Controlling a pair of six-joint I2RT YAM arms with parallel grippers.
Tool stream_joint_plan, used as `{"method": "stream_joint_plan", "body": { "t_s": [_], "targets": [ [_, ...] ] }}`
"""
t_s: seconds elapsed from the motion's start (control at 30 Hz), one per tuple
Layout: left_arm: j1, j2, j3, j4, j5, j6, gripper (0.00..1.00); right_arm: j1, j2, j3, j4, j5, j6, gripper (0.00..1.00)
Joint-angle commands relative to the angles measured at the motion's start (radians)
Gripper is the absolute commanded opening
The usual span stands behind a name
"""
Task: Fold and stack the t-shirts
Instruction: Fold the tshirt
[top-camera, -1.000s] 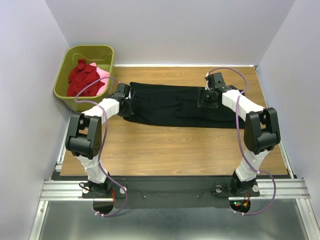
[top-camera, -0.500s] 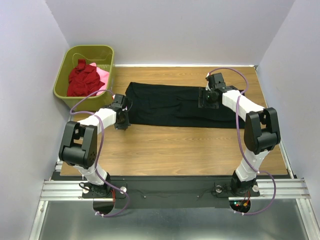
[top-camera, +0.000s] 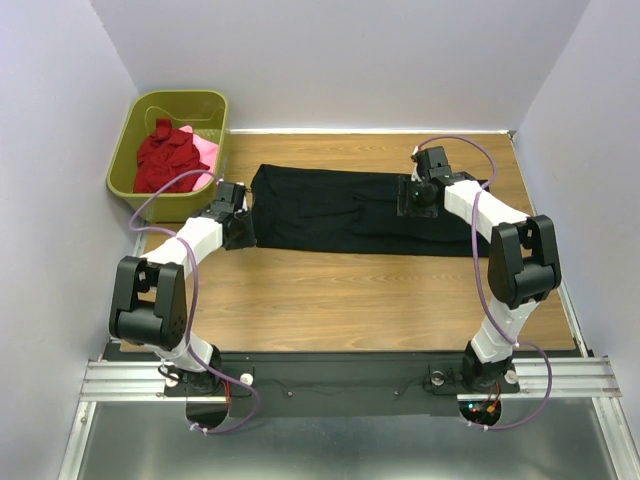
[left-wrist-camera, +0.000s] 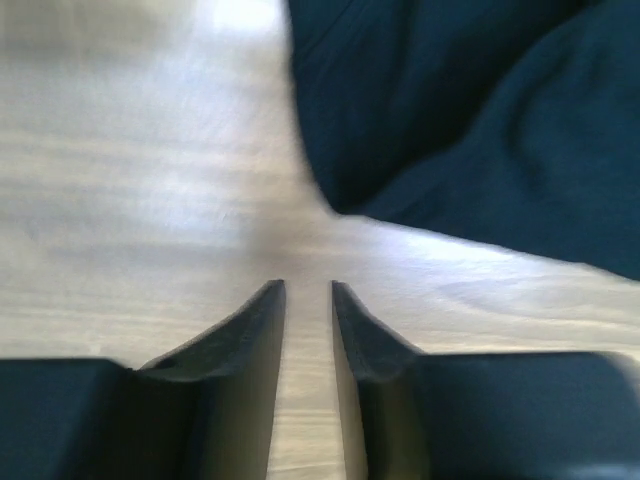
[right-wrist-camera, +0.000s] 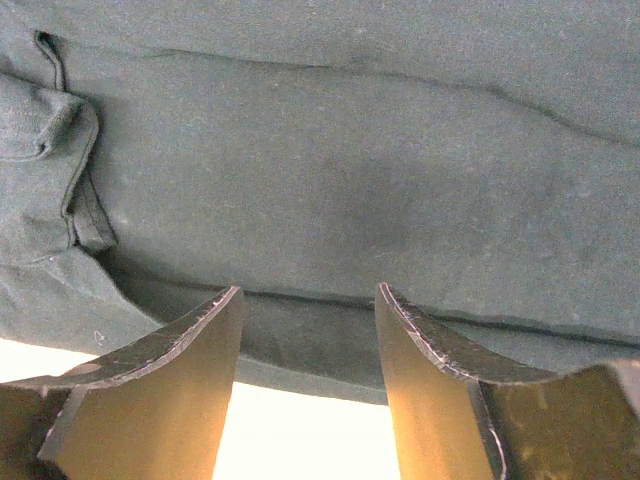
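Observation:
A large black t-shirt (top-camera: 360, 210) lies spread flat across the far half of the table. My left gripper (top-camera: 243, 233) sits low over bare wood just off its near-left corner. In the left wrist view the left gripper (left-wrist-camera: 308, 288) stands open by a narrow gap, with only wood between its fingers and the black t-shirt (left-wrist-camera: 470, 120) ahead to the right. My right gripper (top-camera: 415, 203) hovers over the shirt's right part. In the right wrist view the right gripper (right-wrist-camera: 308, 290) is open and empty above a folded edge of the black t-shirt (right-wrist-camera: 340, 170). A dark red t-shirt (top-camera: 163, 157) and a pink t-shirt (top-camera: 205, 148) lie crumpled in the basket.
An olive-green plastic basket (top-camera: 140, 110) stands off the table's far-left corner, close to the left arm. White walls close in the back and both sides. Bare wooden table (top-camera: 350, 300) stretches between the shirt and the arm bases.
My left gripper has come off the shirt's left end, moved toward the near left, and its jaws have parted. The shirt's left edge now lies straighter. The right arm has not moved.

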Motion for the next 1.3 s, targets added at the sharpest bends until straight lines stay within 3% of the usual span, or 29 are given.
{"method": "stream_joint_plan", "body": {
  "t_s": [0.0, 0.13, 0.53, 0.73, 0.83, 0.87, 0.97, 1.07, 1.1, 1.27],
  "targets": [
    [-0.004, -0.001, 0.08, 0.048, 0.037, 0.062, 0.46, -0.006, -0.028, -0.005, 0.037, -0.001, -0.015, 0.61],
    [-0.009, 0.029, 0.105, 0.103, 0.069, 0.084, 0.6, -0.006, -0.032, -0.013, 0.038, -0.003, -0.015, 0.61],
    [-0.01, 0.193, 0.211, 0.103, 0.15, 0.173, 0.58, -0.007, -0.037, -0.028, 0.041, -0.006, -0.021, 0.61],
    [-0.01, 0.212, 0.183, 0.089, 0.18, 0.159, 0.5, -0.006, -0.031, -0.028, 0.041, -0.006, -0.021, 0.61],
    [-0.01, 0.212, 0.165, 0.089, 0.178, 0.15, 0.39, -0.004, -0.029, -0.028, 0.041, -0.009, -0.021, 0.61],
    [-0.009, 0.209, 0.16, 0.086, 0.174, 0.145, 0.28, -0.006, -0.029, -0.028, 0.043, -0.009, -0.02, 0.61],
    [-0.01, 0.194, 0.146, 0.081, 0.168, 0.138, 0.1, -0.006, -0.034, -0.033, 0.041, -0.008, -0.021, 0.61],
    [-0.01, 0.168, 0.129, 0.072, 0.134, 0.13, 0.08, -0.006, -0.035, -0.033, 0.041, -0.002, -0.023, 0.61],
    [-0.01, 0.161, 0.126, 0.06, 0.125, 0.125, 0.0, -0.006, -0.035, -0.03, 0.041, -0.001, -0.023, 0.61],
    [-0.009, 0.128, 0.103, 0.005, 0.085, 0.069, 0.0, -0.006, -0.032, -0.024, 0.041, 0.006, -0.021, 0.61]
  ]
}}
